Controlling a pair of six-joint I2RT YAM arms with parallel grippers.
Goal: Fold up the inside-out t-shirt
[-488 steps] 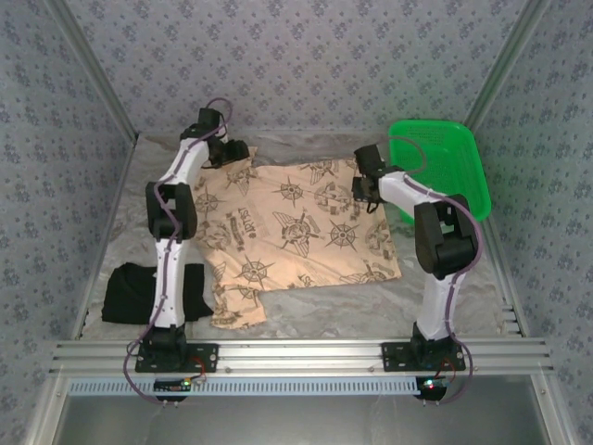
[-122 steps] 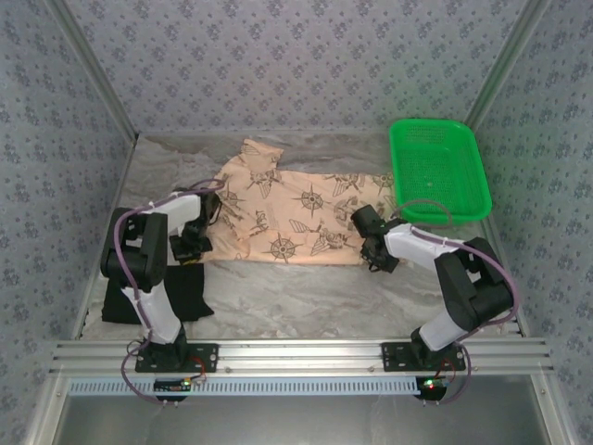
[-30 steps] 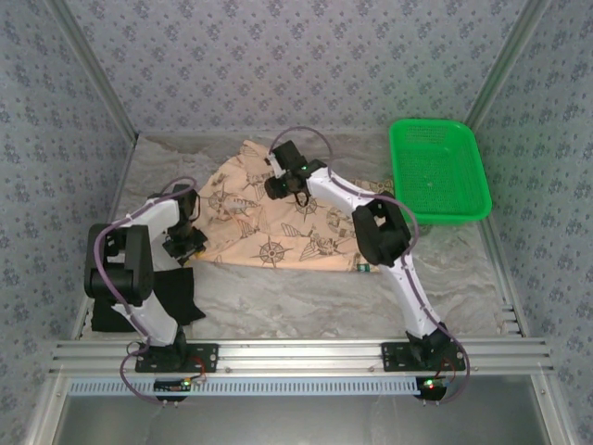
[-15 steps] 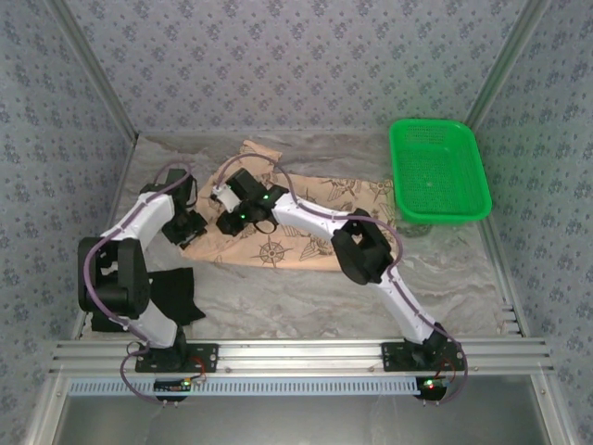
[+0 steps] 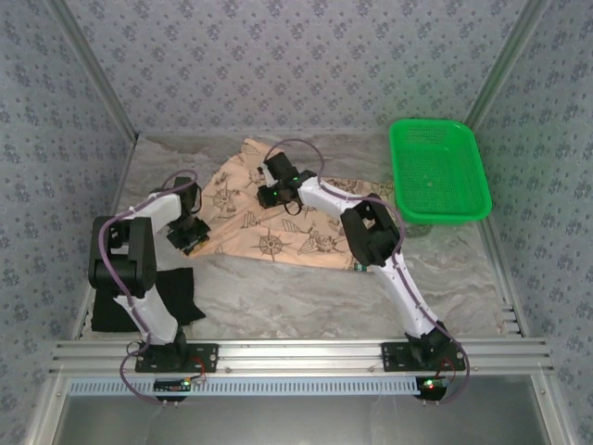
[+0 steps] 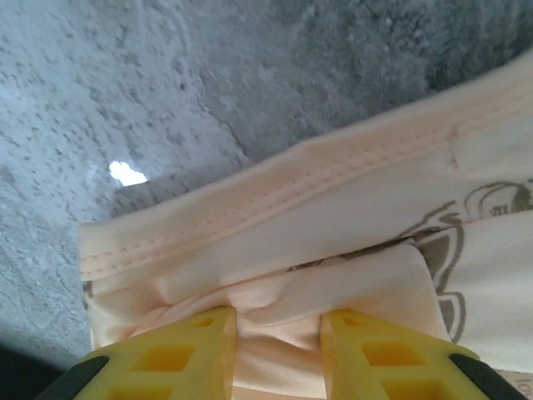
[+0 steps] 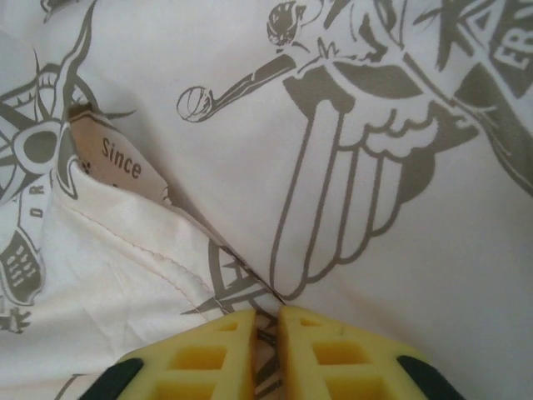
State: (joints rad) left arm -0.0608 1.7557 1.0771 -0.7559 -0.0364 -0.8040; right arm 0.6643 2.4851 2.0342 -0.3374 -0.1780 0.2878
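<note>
Roughly halfway, we judge: the t-shirt (image 5: 306,222) lies doubled into a wrinkled band on the far middle of the surface (image 5: 306,297), with crosswise folds and smoothing left. Its long axis runs left to right, the right end slightly toward the near edge, a sleeve poking toward the far edge. Our left gripper (image 5: 190,236) stands part open over bunched cloth at the left end. Our right gripper (image 5: 269,195), jaws almost together, presses down mid-band, and we cannot tell whether it pinches any.
</note>
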